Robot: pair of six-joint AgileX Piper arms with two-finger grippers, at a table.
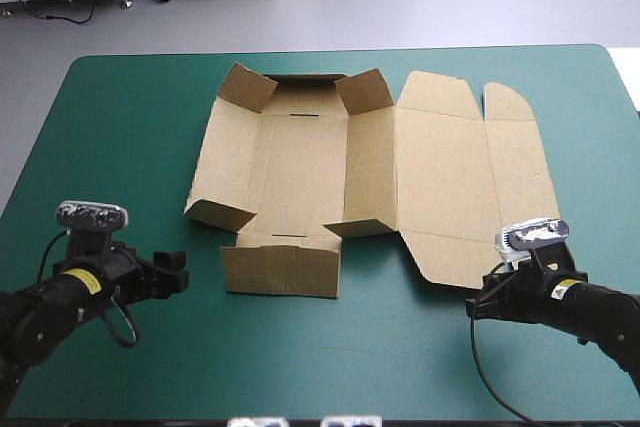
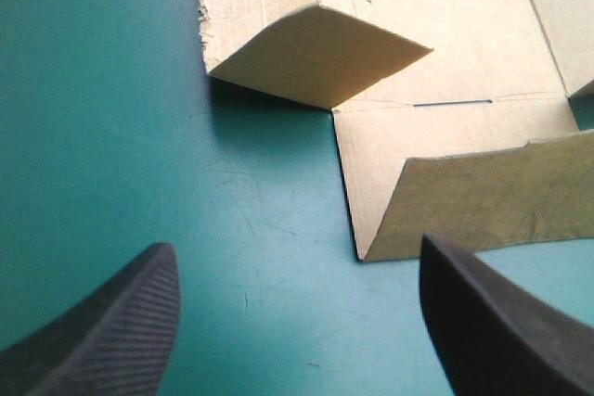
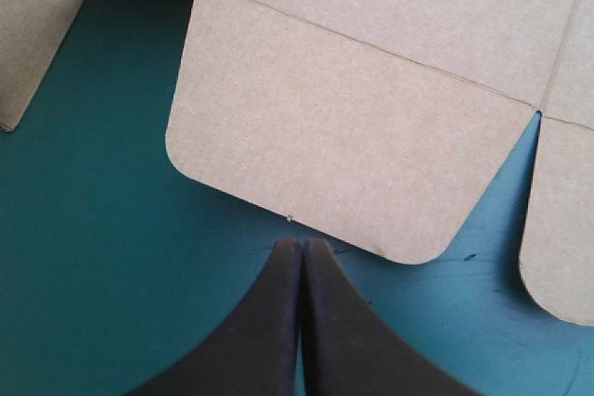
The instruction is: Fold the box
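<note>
Box [image 1: 440, 177] plain brown; table cover [image 1: 120, 127] teal-green.

Nothing written can be read in any view: no text, brand, number or sign. The box [image 1: 370, 177], a partly folded cut sheet of brown board, shows plain unprinted faces from above and in both wrist views, and the teal-green table cover [image 1: 130, 127] bears no mark. In the high view a small yellow band sits near the wrist of the left arm [image 1: 80, 282] and of the right arm [image 1: 560, 292], but any marking on them is too small to make out.
</note>
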